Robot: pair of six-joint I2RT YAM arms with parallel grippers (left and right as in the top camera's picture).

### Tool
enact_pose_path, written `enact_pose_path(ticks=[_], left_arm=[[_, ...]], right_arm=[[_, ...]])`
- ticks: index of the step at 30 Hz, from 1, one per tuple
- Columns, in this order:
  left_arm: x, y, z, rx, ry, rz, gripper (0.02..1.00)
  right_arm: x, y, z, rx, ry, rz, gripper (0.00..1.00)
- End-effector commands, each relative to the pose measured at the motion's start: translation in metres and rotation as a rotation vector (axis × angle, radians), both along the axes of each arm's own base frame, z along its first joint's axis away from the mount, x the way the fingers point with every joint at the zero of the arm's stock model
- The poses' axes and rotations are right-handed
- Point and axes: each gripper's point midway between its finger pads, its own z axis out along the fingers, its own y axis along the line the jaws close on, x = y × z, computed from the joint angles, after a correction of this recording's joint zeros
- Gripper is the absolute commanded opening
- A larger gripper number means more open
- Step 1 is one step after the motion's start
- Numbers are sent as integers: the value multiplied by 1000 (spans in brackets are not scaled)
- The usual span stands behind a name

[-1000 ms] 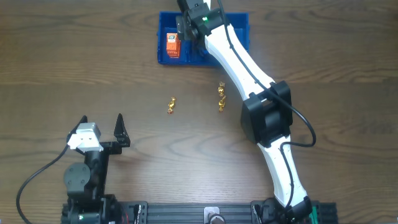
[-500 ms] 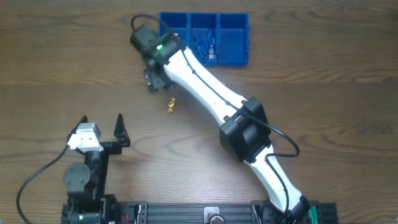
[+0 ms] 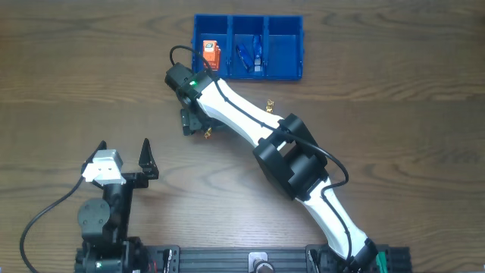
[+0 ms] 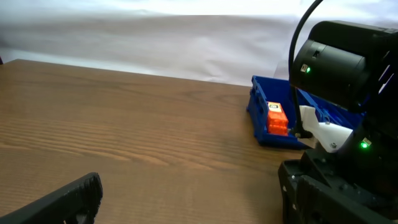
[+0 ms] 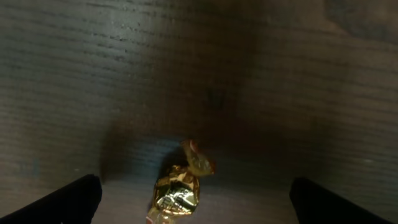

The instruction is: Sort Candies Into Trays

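Gold candy [image 5: 177, 190] near blue tray [image 3: 301, 45], on desk [image 3: 394, 114], inside wide-open right gripper [image 5: 196, 190]; candy sits slightly off-centre, so closing may nudge it out sideways.

The right tool [image 3: 195, 123] hangs at a gold candy [image 3: 205, 134], apart from the blue tray [image 3: 297, 53].

Tray [image 3: 280, 74], blue, three compartments: orange candy [image 3: 210, 54] lay in the left, blue-wrapped candies [image 3: 250, 57] in the middle (number unclear). Gold candy [image 5: 177, 190] and second gold candy [image 3: 268, 102] lay loose on the table [image 3: 91, 83], apart.
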Motion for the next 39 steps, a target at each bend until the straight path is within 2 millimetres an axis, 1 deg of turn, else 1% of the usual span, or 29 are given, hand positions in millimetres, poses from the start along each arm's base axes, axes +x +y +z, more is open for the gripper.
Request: enact_pose_path(ticks=[1,3,6,8,10,12,16,21,23,25,31,39], left_arm=[[-1,-2,-16,-1,48,-16,998],[-1,-2,-16,-1,48,-15,998],[-1,-2,-16,-1,48,-15,998],[-1,-2,-16,-1,48,-15,996],[-1,-2,-16,-1,49,-15,998],[-1,-2,-16,-1,49,-15,996],[-1,-2,-16,-1,48,-15,998],[-1,-2,-16,-1,49,-15,998],[-1,-2,-16,-1,49,-15,998],[-1,-2,-16,-1,49,-15,998],[-1,-2,-16,-1,48,-15,998],[-1,-2,-16,-1,49,-15,996]], right_arm=[[0,0,-1,17,8,-119,954],[2,-1,-1,14,-1,-157,950],[3,1,-1,21,-5,-157,943],[3,1,-1,21,-5,-157,875],[2,1,-1,21,-4,-157,744],[2,1,-1,19,-3,-156,693],[2,1,-1,19,-3,-156,632],[1,-1,-10,5,9,-156,621],[2,0,-10,8,6,-156,603],[3,1,-10,12,2,-155,546],[2,0,-10,11,4,-155,439],[1,0,-13,5,8,-155,432]])
